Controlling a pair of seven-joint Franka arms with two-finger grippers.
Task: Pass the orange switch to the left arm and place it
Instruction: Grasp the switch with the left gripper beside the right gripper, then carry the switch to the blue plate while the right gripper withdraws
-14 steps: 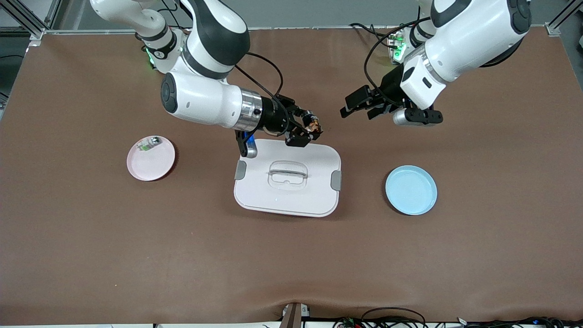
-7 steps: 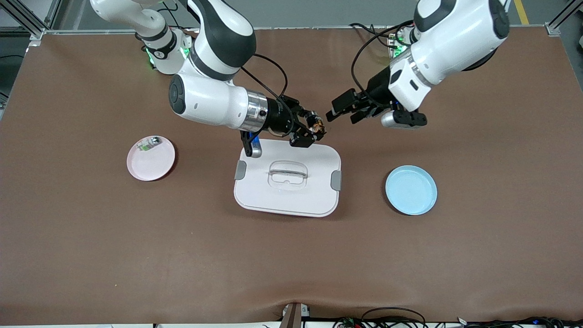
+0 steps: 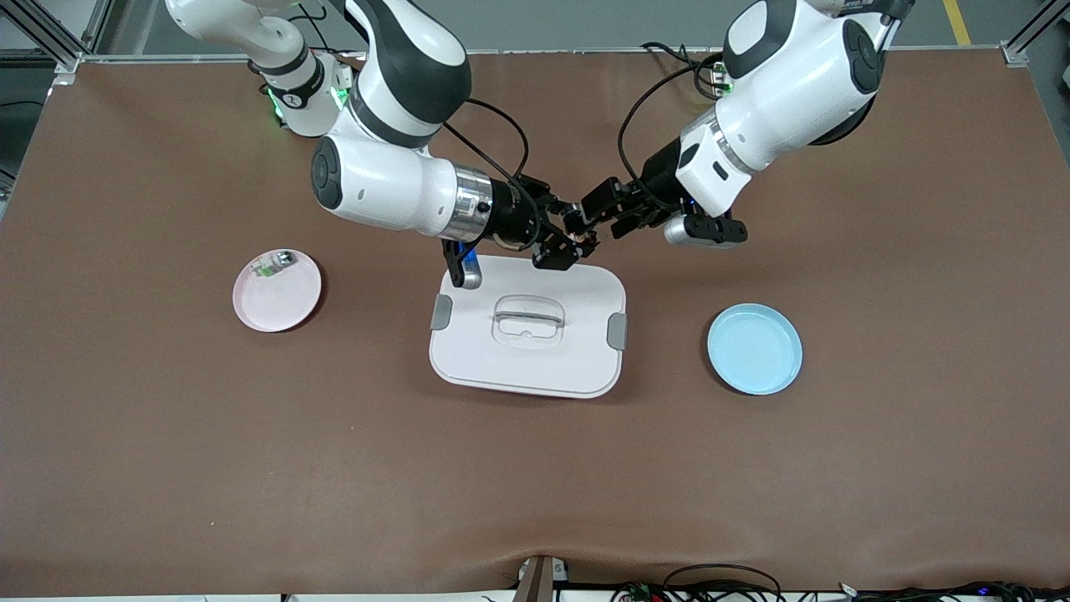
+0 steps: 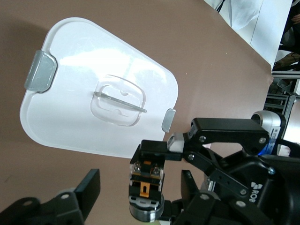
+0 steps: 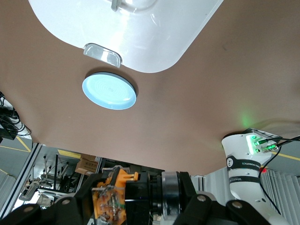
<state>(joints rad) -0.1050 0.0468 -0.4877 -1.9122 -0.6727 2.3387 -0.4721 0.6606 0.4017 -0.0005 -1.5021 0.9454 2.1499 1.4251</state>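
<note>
The orange switch [image 3: 579,241] is a small black block with an orange end, held in the air in my right gripper [image 3: 568,238], which is shut on it. They hang over the edge of the white box [image 3: 528,322] that faces the robots' bases. My left gripper [image 3: 598,217] is around the switch but does not touch it yet. In the left wrist view the orange switch [image 4: 147,180] sits between the fingers of my left gripper [image 4: 139,186], which stand open with gaps on both sides. The right wrist view shows the switch [image 5: 110,194] clamped in my right gripper [image 5: 133,204].
A blue plate [image 3: 754,349] lies toward the left arm's end of the table. A pink plate [image 3: 288,301] toward the right arm's end carries a small green-and-white part [image 3: 269,266]. The box has grey side clasps [image 3: 617,331] and a clear lid handle [image 3: 528,318].
My left arm has swung in toward the right gripper until its fingers straddle the switch, and they have narrowed. The right gripper shifted slightly and still holds the switch.
</note>
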